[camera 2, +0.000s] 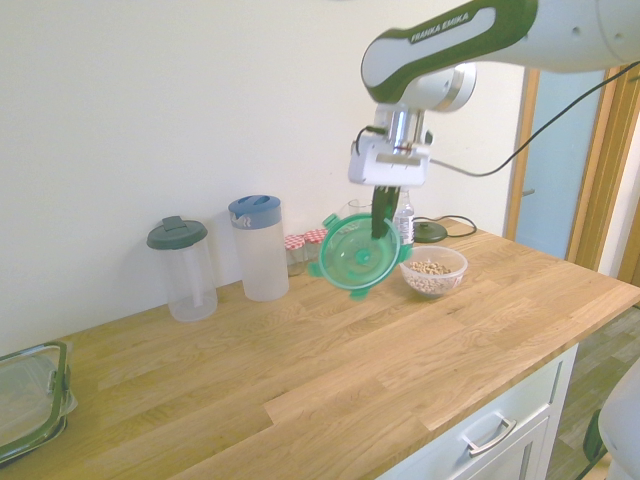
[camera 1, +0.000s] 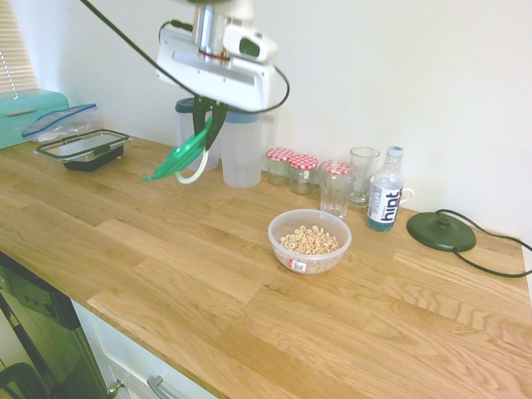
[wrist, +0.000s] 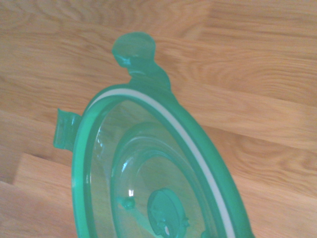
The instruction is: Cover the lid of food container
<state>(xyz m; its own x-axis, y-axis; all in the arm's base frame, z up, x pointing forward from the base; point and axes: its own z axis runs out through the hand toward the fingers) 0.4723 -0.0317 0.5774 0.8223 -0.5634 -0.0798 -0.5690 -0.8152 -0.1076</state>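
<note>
Lid [camera 2: 359,255] pinched in gripper [camera 2: 381,228] — hanging, seemingly edge-on.

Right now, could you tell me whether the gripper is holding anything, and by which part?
Yes. The gripper holds the green lid by its rim, fingers pinching the upper edge, so it hangs tilted in the air above the wooden counter.

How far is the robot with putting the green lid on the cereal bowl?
Done: the lid is picked up; the end effector is shut on its rim and holds it tilted in the air above the counter. In hand: carrying it; it hangs to one side of the bowl, not over it. Left: move it over the bowl, which is open with cereal inside, level it and press it on.
</note>
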